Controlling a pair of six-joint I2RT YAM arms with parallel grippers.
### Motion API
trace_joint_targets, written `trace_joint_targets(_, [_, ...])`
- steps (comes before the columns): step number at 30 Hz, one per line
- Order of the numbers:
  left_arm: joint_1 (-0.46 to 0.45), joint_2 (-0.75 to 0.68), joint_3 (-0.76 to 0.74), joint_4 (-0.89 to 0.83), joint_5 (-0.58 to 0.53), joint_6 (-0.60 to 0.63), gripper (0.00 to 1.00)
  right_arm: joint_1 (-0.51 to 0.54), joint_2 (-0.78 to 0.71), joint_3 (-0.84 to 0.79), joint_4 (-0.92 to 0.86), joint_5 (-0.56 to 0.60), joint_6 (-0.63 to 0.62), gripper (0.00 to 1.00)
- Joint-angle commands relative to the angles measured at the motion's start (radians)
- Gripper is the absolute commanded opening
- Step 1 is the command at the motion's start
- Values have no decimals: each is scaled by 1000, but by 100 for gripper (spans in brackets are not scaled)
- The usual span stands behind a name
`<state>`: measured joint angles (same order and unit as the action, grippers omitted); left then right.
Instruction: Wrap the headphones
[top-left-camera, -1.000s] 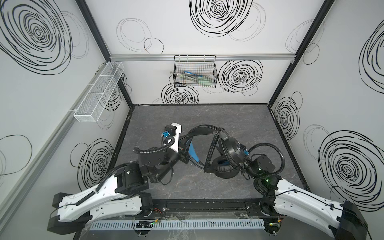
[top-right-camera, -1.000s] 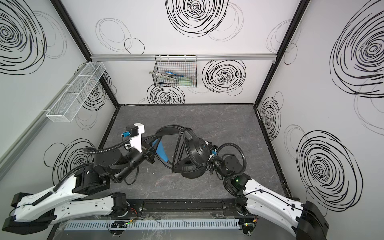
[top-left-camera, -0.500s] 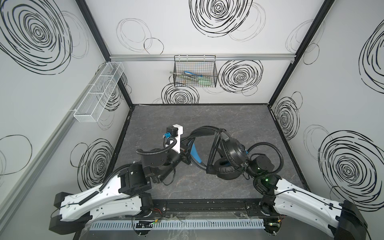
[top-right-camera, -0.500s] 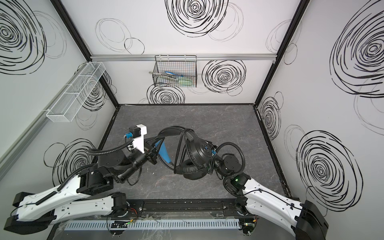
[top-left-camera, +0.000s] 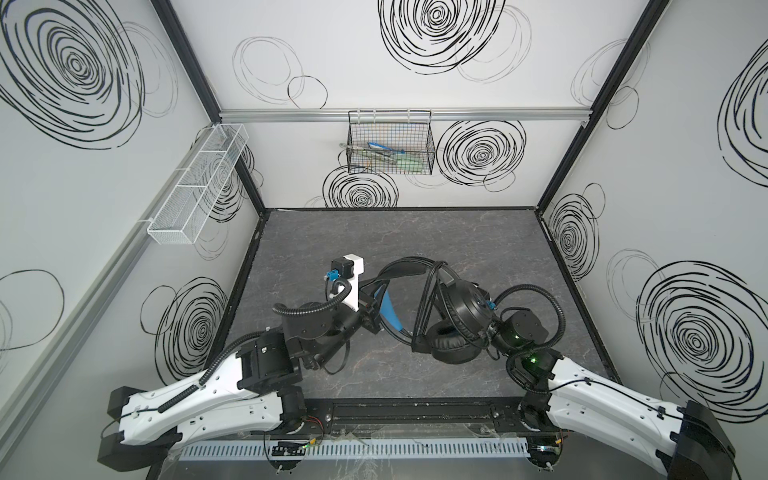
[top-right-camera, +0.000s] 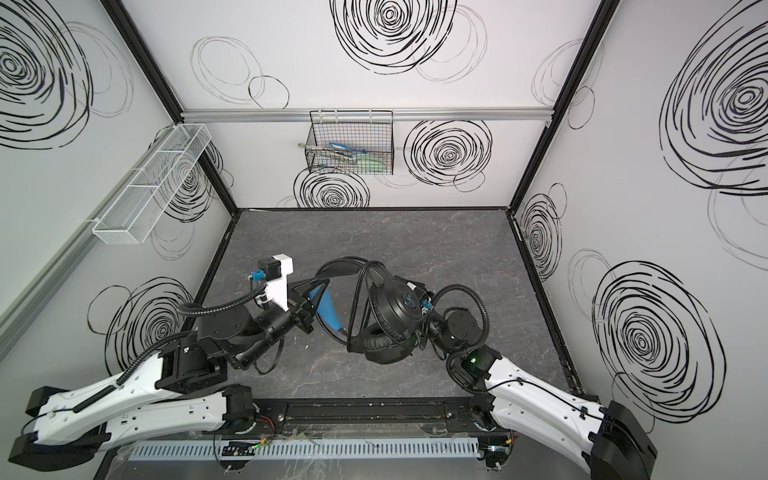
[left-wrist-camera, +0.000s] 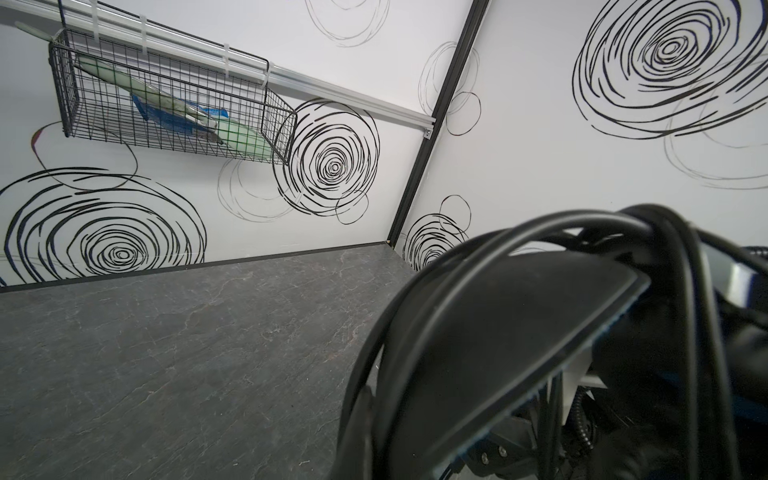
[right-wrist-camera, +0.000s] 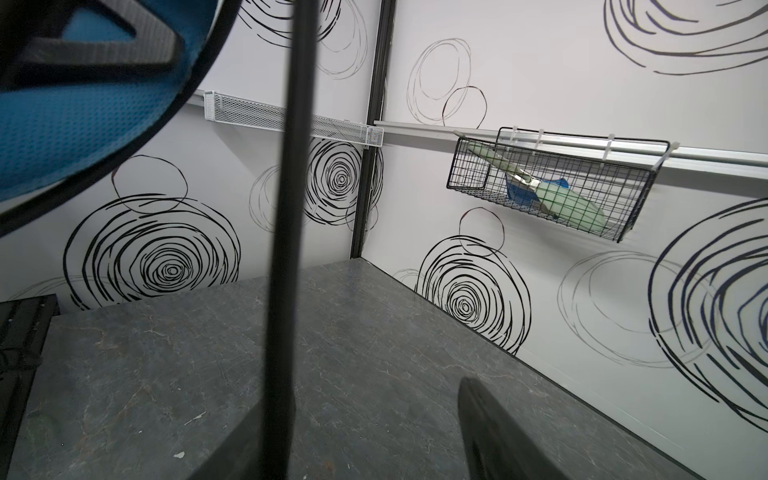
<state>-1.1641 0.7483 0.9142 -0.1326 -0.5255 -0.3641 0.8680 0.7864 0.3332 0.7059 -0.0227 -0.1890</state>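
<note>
Since a second ago the headphones (top-left-camera: 461, 318) have drifted slightly lower and to the right in both top views. The left arm's wrist has sunk with them, and the right arm's wrist has stayed almost where it was.

The headset hangs at centre frame, a little right of the middle, above the near half of the tabletop (top-left-camera: 415, 232). Its headband (top-left-camera: 405, 266) arches up and away, and its padded lower earcup (top-left-camera: 451, 349) is clear of the table surface. The left gripper (top-left-camera: 376, 309) is pressed together on the blue strap (top-left-camera: 390, 311), pinching it.

The cable (top-left-camera: 428, 299) runs in several strands from the top of the band down to the lower earcup; I can't count the turns exactly.

The right gripper (top-left-camera: 489, 330) is tucked behind the upper earcup (top-left-camera: 469, 303), which hides its fingers in both top views. Its wrist camera is crossed by one cable strand (right-wrist-camera: 291, 232), and the gripper is part open.

My count is one headset with two earcups, two arms and two wall holders. The holders are a black wire basket (top-left-camera: 430, 149) at upper centre, with a few items inside, and a white mesh tray (top-left-camera: 195, 187) at upper left.
</note>
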Motion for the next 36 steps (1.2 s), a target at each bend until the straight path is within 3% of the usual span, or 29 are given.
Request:
trace_joint_targets(1, [13,-51,6,96,-47,-37,0,-10,-15,-11,7,-10,16,67])
trace_joint_targets(12, [72,-80,23,32,-15,-26,0,-13,7,-5,7,-38,17,67])
trace_joint_targets(24, [120,-68,65,12,19,3,0,-14,64,15,8,-196,23,70])
trace_joint_targets(32, [193,-63,91,2,116,-12,0,-13,64,21,-65,-181,75,69])
trace_joint_targets(36, [206,-59,93,16,138,-9,0,-13,19,0,-48,-139,132,77])
